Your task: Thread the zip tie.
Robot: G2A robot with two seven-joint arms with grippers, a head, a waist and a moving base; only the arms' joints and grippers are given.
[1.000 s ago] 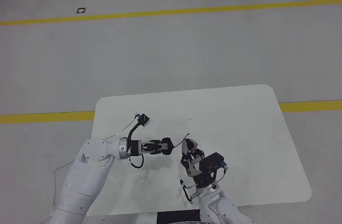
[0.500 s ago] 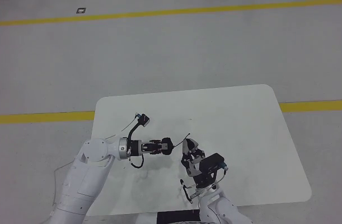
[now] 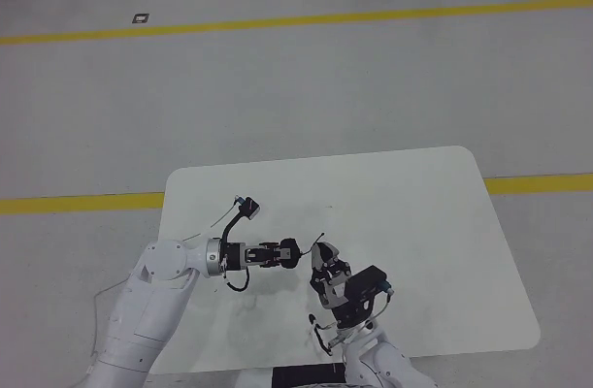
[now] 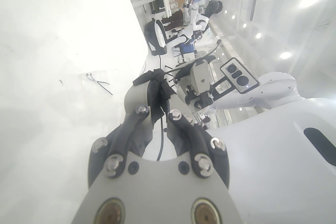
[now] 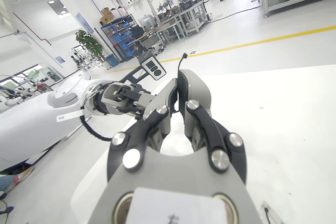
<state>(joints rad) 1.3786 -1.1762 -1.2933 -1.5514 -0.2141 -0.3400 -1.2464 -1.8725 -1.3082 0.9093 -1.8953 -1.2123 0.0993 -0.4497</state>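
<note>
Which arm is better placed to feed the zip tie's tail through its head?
Left, probably. The left gripper pinches what looks like the tail of the zip tie beside the right gripper, which holds the head upright as a target.

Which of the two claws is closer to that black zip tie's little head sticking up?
Right. The right gripper pinches the zip tie just below that head; the left gripper sits alongside, its tip apart from the head.
</note>
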